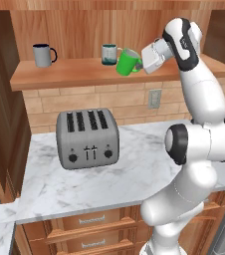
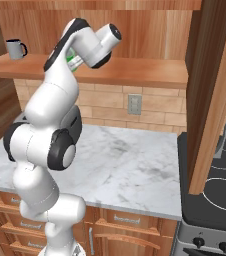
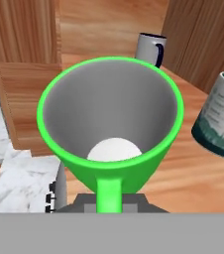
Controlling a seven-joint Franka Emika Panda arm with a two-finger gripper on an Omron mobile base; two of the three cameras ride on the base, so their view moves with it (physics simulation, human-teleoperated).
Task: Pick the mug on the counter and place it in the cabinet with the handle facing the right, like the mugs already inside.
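Hanging tilted in the air at the front edge of the cabinet [image 1: 59, 74] shelf, the green mug [image 1: 127, 62] is clamped in the fingers [image 1: 140, 63], which are closed on its handle side, just beside the white-and-teal mug [image 1: 109, 54]. From the left the fingers themselves are mostly hidden behind the mug and the white hand. From the right the arm covers nearly everything; only a sliver of green [image 2: 73, 64] peeks out by the wrist. Looking along the hand, the mug's mouth faces the camera, its handle [image 3: 109, 193] pointing down and cut off at the bottom edge. A grey mug [image 1: 43, 55] stands well apart on the shelf. Below, a toaster [image 1: 87, 138] sits on the counter [image 1: 134, 164].
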